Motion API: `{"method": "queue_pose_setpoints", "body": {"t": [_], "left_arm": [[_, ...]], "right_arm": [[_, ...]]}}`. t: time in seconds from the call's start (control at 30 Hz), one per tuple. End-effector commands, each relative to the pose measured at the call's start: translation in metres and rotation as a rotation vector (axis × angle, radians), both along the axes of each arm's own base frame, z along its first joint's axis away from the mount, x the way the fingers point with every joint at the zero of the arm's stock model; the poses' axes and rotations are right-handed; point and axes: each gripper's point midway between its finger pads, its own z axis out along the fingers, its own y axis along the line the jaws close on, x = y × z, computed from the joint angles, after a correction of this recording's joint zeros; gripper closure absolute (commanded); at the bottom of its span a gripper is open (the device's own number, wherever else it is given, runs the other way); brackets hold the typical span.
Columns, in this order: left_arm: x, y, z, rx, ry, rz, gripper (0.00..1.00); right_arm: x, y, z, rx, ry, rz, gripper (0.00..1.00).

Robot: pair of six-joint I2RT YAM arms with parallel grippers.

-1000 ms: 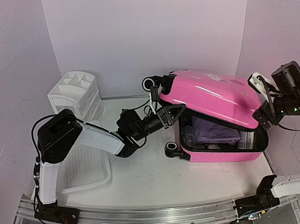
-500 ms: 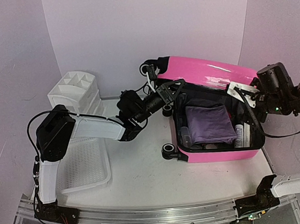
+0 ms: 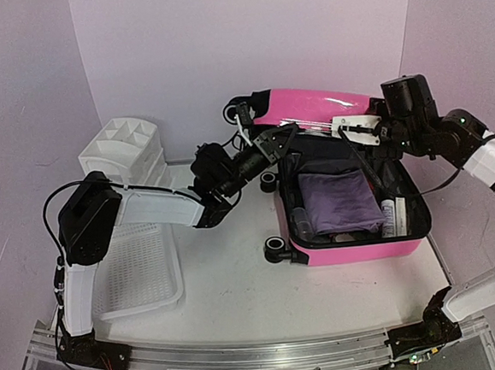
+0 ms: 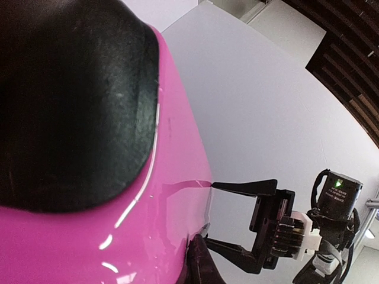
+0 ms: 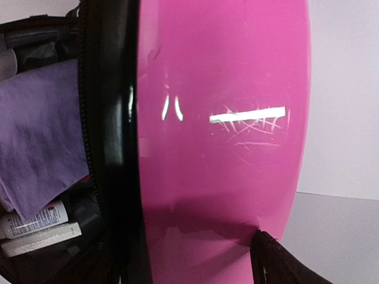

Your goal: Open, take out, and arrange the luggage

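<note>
The pink luggage [image 3: 356, 250] lies open on the table, its lid [image 3: 310, 107] standing almost upright at the back. Inside lie a folded purple cloth [image 3: 339, 202] and white bottles [image 3: 389, 218]. My left gripper [image 3: 283, 138] is nearly closed on the lid's left edge; one of its fingers [image 4: 204, 267] shows beside the pink shell [image 4: 118, 236]. My right gripper [image 3: 339, 126] is open, its fingers astride the lid's right end, as the left wrist view [image 4: 208, 213] shows. The right wrist view shows the shell [image 5: 219, 148], one finger [image 5: 278, 263], the cloth [image 5: 41, 136] and bottles [image 5: 35, 228].
A white drawer organizer [image 3: 125, 156] stands at the back left. A white mesh basket [image 3: 139, 275] lies in front of it, under the left arm. Black wheels [image 3: 280, 249] stick out of the luggage's left side. White walls close in the back and sides.
The lid has swung from half open up to nearly upright. Both grippers rose and moved back with it, and the right arm swung left over the luggage.
</note>
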Motion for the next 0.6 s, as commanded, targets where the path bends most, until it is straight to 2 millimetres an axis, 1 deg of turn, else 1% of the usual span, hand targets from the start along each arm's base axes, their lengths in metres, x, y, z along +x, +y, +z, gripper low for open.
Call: {"method": "queue_pose_setpoints", "body": {"t": [0.0, 0.03, 0.07, 0.1, 0.17, 0.2, 0.23, 0.3, 0.33, 0.4, 0.43, 0.47, 0.53, 0.57], "left_arm": [[0.016, 0.056, 0.080, -0.155, -0.109, 0.169, 1.00], [0.016, 0.057, 0.080, -0.155, -0.107, 0.166, 1.00], [0.016, 0.056, 0.078, -0.149, -0.103, 0.160, 1.00], [0.015, 0.056, 0.077, -0.145, -0.102, 0.152, 1.00], [0.013, 0.053, 0.073, -0.127, -0.101, 0.127, 1.00], [0.011, 0.051, 0.070, -0.112, -0.098, 0.114, 0.96], [0.009, 0.050, 0.064, -0.091, -0.089, 0.098, 0.88], [0.000, 0.048, 0.052, -0.043, -0.086, 0.060, 0.68], [-0.005, 0.047, 0.043, -0.008, -0.085, 0.039, 0.63], [-0.016, 0.047, 0.024, 0.062, -0.082, 0.002, 0.55], [-0.022, 0.048, 0.014, 0.101, -0.077, -0.015, 0.53], [-0.028, 0.049, 0.003, 0.142, -0.079, -0.032, 0.51], [-0.043, 0.052, -0.020, 0.232, -0.081, -0.073, 0.39], [-0.053, 0.053, -0.032, 0.276, -0.084, -0.097, 0.35]], "right_arm": [[0.017, 0.006, 0.010, -0.035, -0.047, 0.034, 0.26], [0.019, 0.007, 0.009, -0.036, -0.047, 0.037, 0.27], [0.023, 0.006, 0.010, -0.031, -0.054, 0.025, 0.32], [0.027, 0.005, 0.012, -0.023, -0.060, 0.009, 0.44], [0.035, 0.005, 0.017, 0.005, -0.069, -0.017, 0.73], [0.037, 0.005, 0.019, 0.012, -0.073, -0.023, 0.85], [0.040, 0.006, 0.021, 0.013, -0.076, -0.025, 0.90], [0.043, 0.007, 0.027, 0.022, -0.088, -0.037, 0.87], [0.044, 0.008, 0.030, 0.029, -0.093, -0.037, 0.89], [0.045, 0.012, 0.031, 0.049, -0.092, -0.017, 0.97], [0.045, 0.014, 0.032, 0.060, -0.090, -0.006, 0.99], [0.047, 0.017, 0.034, 0.068, -0.090, 0.000, 1.00], [0.053, 0.020, 0.039, 0.081, -0.098, -0.003, 1.00], [0.057, 0.022, 0.041, 0.082, -0.099, -0.005, 1.00]]}}
